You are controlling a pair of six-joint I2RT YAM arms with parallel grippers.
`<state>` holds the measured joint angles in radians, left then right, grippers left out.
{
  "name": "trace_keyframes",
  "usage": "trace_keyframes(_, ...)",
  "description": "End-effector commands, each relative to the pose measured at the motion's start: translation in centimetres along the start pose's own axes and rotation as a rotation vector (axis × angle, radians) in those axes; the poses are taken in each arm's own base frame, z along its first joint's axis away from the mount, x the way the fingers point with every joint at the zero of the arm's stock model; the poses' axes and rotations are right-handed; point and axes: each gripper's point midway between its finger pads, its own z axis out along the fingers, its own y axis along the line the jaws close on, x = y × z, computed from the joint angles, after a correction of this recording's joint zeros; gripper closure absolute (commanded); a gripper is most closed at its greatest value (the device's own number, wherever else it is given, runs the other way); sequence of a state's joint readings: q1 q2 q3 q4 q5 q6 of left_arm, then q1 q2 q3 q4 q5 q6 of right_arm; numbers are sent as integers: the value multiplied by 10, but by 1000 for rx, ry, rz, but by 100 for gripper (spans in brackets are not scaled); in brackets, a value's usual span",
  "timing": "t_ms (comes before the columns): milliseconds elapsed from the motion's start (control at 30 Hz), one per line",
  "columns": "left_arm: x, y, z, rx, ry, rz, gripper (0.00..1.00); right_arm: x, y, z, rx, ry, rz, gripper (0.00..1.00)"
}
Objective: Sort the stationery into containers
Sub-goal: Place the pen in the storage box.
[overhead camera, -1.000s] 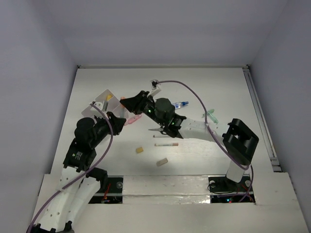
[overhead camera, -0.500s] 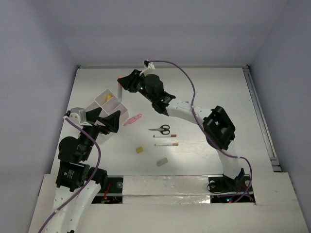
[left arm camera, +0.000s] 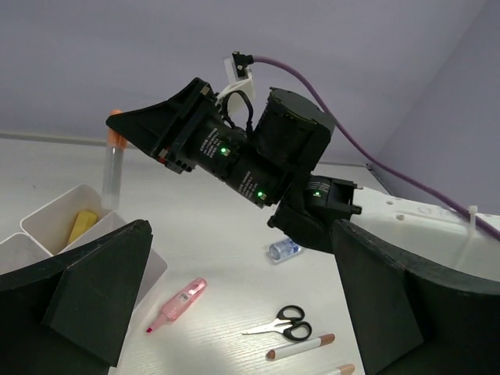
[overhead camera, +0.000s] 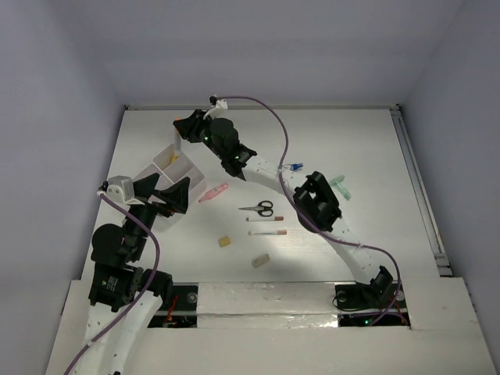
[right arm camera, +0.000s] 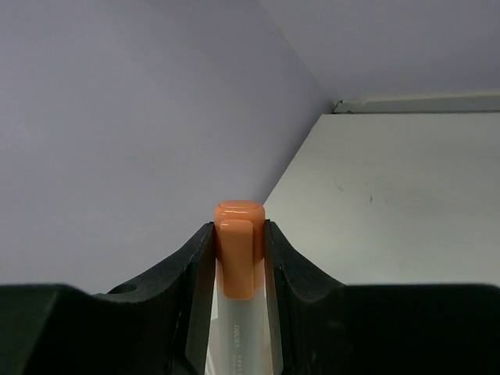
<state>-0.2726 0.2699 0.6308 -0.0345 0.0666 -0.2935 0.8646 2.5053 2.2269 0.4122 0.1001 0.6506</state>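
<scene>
**Clerk:** State of the right gripper (overhead camera: 186,127)?

**Inspector:** Closed on a white pen (left arm camera: 114,172) with an orange cap. It clamps the pen by the cap, and the pen hangs upright.

**Clerk:** Position of the pen?

**Inspector:** Over the white tray (overhead camera: 166,150), which sits by the left edge of the worktop (overhead camera: 351,141), toward the far left corner. The pen's lower end hangs above the compartment holding a yellow block (left arm camera: 82,225). Whether it touches that compartment cannot be told.

**Clerk:** The left gripper (left arm camera: 241,234)?

**Inspector:** Jaws spread wide, holding nothing. It hovers at the near side of the tray.

**Clerk:** Items outside the tray?

**Inspector:** A pink marker (overhead camera: 213,192) lies just right of the tray. The scissors (overhead camera: 258,208) lie mid-worktop, with two pencils (overhead camera: 266,219) side by side on their near side. A second yellow block (overhead camera: 225,242) and a beige block (overhead camera: 260,260) lie closer to the near edge. A blue-capped tube (overhead camera: 293,167) rests beside the right arm's forearm. A green piece (overhead camera: 341,187) lies toward the right edge.
</scene>
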Motion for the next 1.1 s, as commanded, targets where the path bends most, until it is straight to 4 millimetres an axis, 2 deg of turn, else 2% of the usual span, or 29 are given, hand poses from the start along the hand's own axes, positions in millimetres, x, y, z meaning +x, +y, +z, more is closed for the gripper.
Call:
trace_keyframes(0,-21,-9,0,29,-60,0,1,-18,38,9,-76,-102,-37,100)
trace_keyframes(33,-22,-9,0,30,-61,0,1,-17,36,12,-71,-113,-37,100)
trace_keyframes(67,-21,-9,0,31,-59,0,1,-2,33,14,-71,-101,-43,100)
trace_keyframes(133,-20,-9,0,30,-58,1,1,-9,36,18,-80,-140,-44,100)
trace_keyframes(167,-20,-9,0,30,-58,0,1,5,33,19,-75,-127,-50,100)
trace_keyframes(233,-20,-9,1,30,-56,0,1,4,33,21,-81,-145,-46,100)
trace_keyframes(267,-20,-9,0,29,-58,0,1,13,33,20,-81,-143,-55,100)
trace_keyframes(600,-20,-9,1,32,-55,0,1,25,24,17,-60,-156,-94,100)
trace_keyframes(633,-20,-9,1,32,-55,0,1,25,33,14,-73,-157,-90,100)
trace_keyframes(733,-20,-9,1,32,-55,-2,1,28,28,10,-66,-153,-105,97)
trace_keyframes(767,-20,-9,1,32,-55,-2,1,24,31,9,-71,-157,-112,96)
trace_keyframes(800,-20,-9,0,33,-57,-2,1,29,36,7,-78,-150,-114,95)
trace_keyframes(900,-20,-9,0,33,-57,-2,1,29,36,6,-74,-147,-125,93)
trace_keyframes(967,-20,-9,0,32,-57,0,1,33,33,5,-72,-136,-128,81)
trace_keyframes(1000,-20,-9,1,31,-56,-2,1,27,38,3,-82,-143,-126,64)
trace_keyframes(1067,-20,-9,0,30,-56,-2,1,28,39,0,-88,-135,-127,49)
